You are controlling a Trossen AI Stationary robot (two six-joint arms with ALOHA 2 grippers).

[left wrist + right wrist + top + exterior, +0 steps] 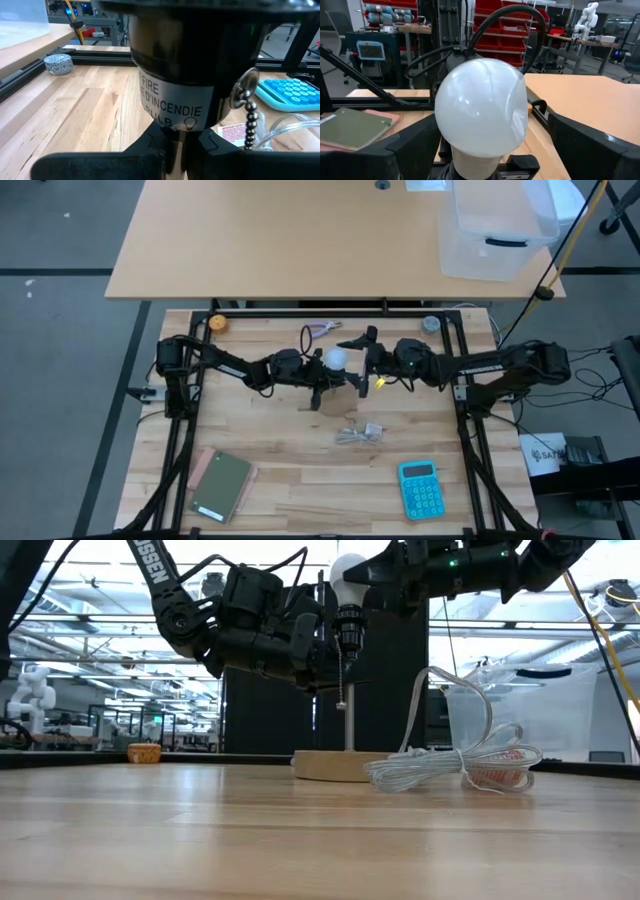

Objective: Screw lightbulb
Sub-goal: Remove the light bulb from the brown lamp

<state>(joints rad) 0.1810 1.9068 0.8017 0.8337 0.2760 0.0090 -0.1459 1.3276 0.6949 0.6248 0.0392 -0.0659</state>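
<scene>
The whitish lightbulb (337,359) sits upright with its narrow end in the top of the black socket (347,635). It fills the middle of the right wrist view (480,107). The socket stands on a thin stem above a round wooden disc base (330,766) on the table. My left gripper (318,383) is shut on the lamp just under the socket (190,65). My right gripper (357,366) is open. Its fingers (585,142) stand on either side of the bulb, and a gap shows beside one of them. My left gripper pinches the lamp's thin stem (176,140) just below the black socket between its two fingers (145,147). The fingers come level from the table's left and lie across the stem. The lamp stands upright with its wooden base on the table.
A coiled white cord in clear wrapping (360,435) lies just in front of the lamp and shows in the low view (455,765). A blue calculator (420,488) and a green notebook (222,485) lie near the front edge. Pliers (320,330) lie behind the lamp.
</scene>
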